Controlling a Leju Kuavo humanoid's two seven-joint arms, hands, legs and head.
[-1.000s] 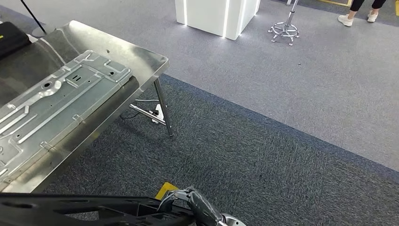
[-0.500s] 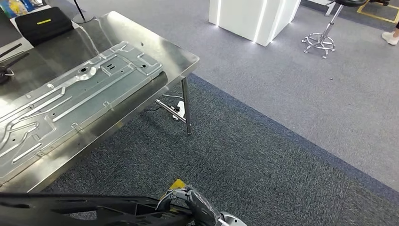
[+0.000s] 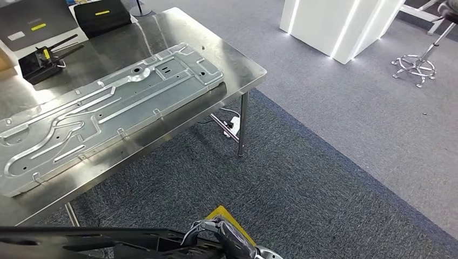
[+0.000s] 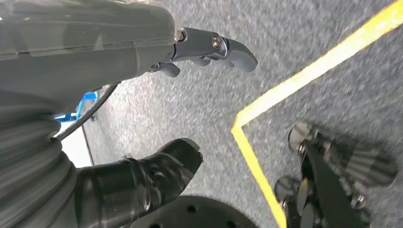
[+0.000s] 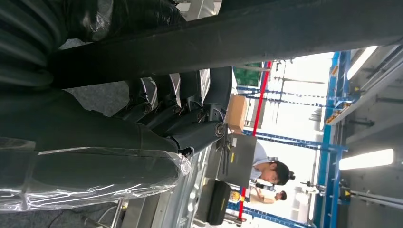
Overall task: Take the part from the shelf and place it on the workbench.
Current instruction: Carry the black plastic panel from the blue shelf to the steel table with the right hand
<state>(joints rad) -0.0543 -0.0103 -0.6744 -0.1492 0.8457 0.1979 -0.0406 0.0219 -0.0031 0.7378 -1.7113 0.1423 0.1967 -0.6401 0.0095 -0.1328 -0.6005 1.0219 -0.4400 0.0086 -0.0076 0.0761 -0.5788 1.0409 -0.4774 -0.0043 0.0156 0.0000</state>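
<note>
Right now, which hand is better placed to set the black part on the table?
Probably the right: the right hand grips the black part, and the table lies just ahead. The left hand is empty.

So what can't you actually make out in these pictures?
- Black part: head view, its length is cut off by the bottom and left edges.
- Right hand: head view, fingers curl over the part; the palm is hidden behind it.
- Workbench: left end cut off.
</note>
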